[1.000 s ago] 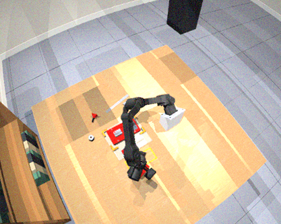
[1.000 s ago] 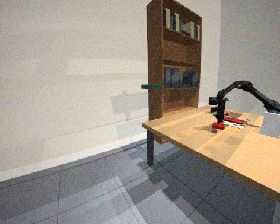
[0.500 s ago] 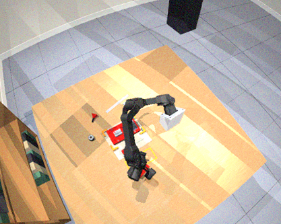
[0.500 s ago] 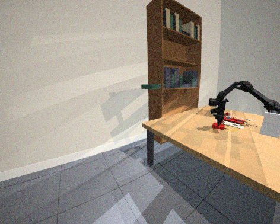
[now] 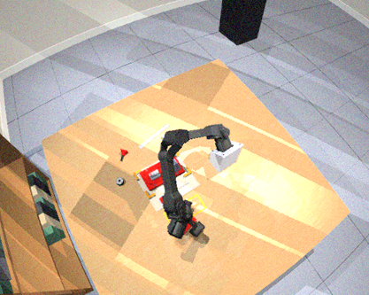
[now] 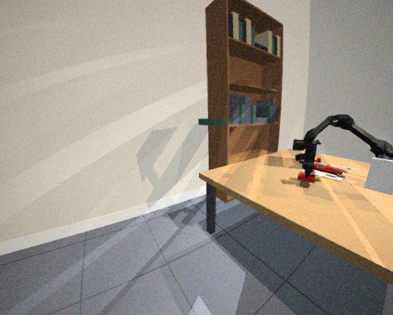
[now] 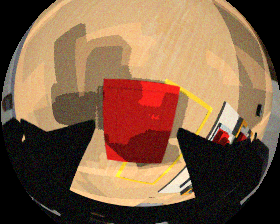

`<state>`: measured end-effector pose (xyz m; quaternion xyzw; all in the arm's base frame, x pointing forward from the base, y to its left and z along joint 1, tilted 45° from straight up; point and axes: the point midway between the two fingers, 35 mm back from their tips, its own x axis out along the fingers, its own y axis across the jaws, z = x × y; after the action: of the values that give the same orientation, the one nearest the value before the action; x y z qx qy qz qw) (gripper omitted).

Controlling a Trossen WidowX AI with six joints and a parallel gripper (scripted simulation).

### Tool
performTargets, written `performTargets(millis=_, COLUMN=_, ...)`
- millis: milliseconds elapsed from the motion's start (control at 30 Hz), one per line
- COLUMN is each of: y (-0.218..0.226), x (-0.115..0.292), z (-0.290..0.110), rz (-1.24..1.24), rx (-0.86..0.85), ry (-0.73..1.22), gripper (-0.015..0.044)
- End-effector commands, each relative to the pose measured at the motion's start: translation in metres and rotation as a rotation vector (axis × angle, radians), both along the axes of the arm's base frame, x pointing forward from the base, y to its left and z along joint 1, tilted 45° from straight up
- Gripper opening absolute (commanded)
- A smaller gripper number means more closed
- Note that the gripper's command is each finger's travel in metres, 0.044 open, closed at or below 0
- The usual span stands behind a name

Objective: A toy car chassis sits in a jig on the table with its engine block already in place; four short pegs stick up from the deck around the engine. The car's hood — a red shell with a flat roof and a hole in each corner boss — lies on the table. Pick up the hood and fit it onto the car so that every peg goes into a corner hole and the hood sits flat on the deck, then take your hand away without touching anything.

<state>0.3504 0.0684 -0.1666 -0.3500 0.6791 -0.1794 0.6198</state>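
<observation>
Hood point(image 7: 140, 128) directly beneath wide-open end effector point(image 7: 134, 160), between its fingers.

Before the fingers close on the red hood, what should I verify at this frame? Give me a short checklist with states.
1. Gripper open, holding nothing: ok.
2. Red hood lies between the two fingers in the wrist view: ok.
3. Gripper lowered over the hood on the table: ok in the exterior view.
4. Fingers low enough to grip the hood's sides: cannot tell.
5. Car chassis seated in its jig: ok.
6. Hood's corner holes visible for alignment: cannot tell.
</observation>
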Motion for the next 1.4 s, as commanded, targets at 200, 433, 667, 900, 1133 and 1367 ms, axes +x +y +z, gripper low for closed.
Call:
performTargets(millis=200, y=-0.0049, x=-0.0005, z=-0.0037, rz=0.006, rx=-0.005, ry=0.005, gripper=0.0440)
performTargets(millis=433, y=-0.0073, x=-0.0005, z=-0.0061, rz=0.006, rx=-0.006, ry=0.005, gripper=0.0440)
performTargets(millis=667, y=-0.0098, x=-0.0005, z=-0.0085, rz=0.006, rx=-0.006, ry=0.005, gripper=0.0440)
performTargets(millis=900, y=-0.0095, x=0.0002, z=-0.0094, rz=0.000, rx=-0.001, ry=0.000, gripper=0.0414)
performTargets(millis=1133, y=-0.0095, x=0.0002, z=-0.0094, rz=0.000, rx=-0.001, ry=0.000, gripper=0.0328)
performTargets(millis=1367, y=-0.0092, x=0.0000, z=-0.0092, rz=0.000, rx=0.000, ry=0.001, gripper=0.0242)
